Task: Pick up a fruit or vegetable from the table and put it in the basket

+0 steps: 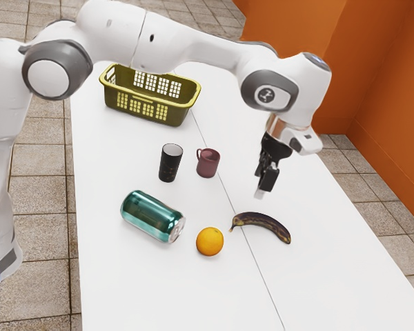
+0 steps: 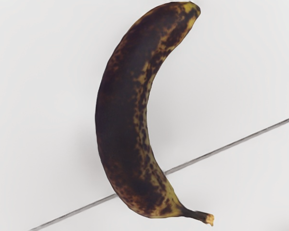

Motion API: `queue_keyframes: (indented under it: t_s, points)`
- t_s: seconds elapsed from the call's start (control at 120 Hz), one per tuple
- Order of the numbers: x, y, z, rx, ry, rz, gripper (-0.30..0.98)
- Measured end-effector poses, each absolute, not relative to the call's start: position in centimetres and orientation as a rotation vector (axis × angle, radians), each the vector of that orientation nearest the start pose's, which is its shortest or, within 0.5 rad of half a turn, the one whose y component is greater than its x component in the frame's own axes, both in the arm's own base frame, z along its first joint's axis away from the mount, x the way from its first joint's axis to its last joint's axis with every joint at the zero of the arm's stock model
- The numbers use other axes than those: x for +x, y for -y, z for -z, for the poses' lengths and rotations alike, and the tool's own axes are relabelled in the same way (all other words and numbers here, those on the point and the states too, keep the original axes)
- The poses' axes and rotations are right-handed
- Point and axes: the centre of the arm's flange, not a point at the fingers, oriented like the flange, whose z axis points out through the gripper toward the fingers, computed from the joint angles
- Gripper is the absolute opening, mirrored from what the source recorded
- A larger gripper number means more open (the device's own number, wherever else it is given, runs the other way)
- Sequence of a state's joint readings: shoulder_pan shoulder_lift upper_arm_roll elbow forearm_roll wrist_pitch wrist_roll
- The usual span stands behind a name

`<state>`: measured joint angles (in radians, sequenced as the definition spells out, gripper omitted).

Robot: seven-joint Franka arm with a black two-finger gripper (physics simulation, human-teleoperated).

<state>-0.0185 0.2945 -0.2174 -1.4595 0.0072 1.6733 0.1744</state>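
banana (image 2: 123, 120) sits well inside the tabletop (image 1: 324, 283) edge at the exterior view's right, room to move that side. orange (image 1: 210, 241) near its stem end, green can (image 1: 152, 216) past that; mug (image 1: 208, 164), black cup (image 1: 170, 163) farther, basket (image 1: 183, 112) farthest. hand (image 1: 261, 192) hangs above banana, gap between; can't tell if apart or together. banana's curved, brown-black, yellowish inner side.

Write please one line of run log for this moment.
gripper: above banana | banana: on table, not gripped | orange: on table | basket: banana not yet in | next: likely lower to banana
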Motion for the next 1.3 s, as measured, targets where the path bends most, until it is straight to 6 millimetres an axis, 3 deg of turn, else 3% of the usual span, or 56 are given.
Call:
queue_keyframes:
  t_s: [0.208, 0.325, 0.633, 1.2, 1.3]
  points:
    - [63.9, 13.6, -45.9, -3.146, -0.677, -0.156, 0.69]
    - [64.0, 13.9, -44.3, -3.145, -0.69, -0.128, 0.69]
    - [64.6, 14.3, -43.4, -3.146, -0.699, -0.035, 0.69]
    - [65.5, 13.7, -41.4, -3.155, -0.68, -0.03, 0.69]
    - [65.5, 13.7, -41.4, -3.156, -0.679, -0.027, 0.57]
